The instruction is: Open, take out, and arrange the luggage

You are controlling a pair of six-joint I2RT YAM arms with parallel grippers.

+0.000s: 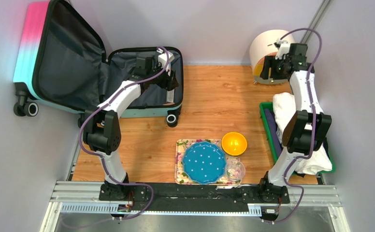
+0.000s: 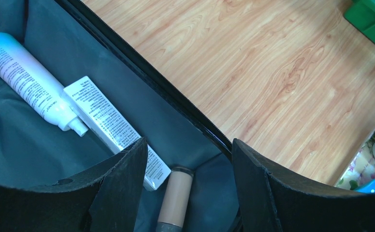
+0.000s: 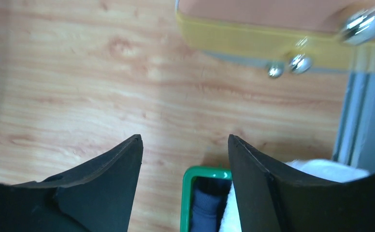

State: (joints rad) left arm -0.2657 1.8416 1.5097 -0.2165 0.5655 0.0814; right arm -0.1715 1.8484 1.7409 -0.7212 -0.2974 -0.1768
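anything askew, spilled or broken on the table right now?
Nothing spilled or damaged. One untidy spot: the white cloth bundle is heaped loosely over the green plastic tray at the right edge, covering most of it. The pink-to-turquoise hard-shell suitcase lies open, its lid propped up at the left wall.

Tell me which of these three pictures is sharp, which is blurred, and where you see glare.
Top view: sharp and evenly lit, only soft shadows; the orange bowl looks overbright. Left wrist view: sharp, the print on the white bottle shows as clear lines. Right wrist view: blurred, the wood table smeared, with glare on the metal knob.
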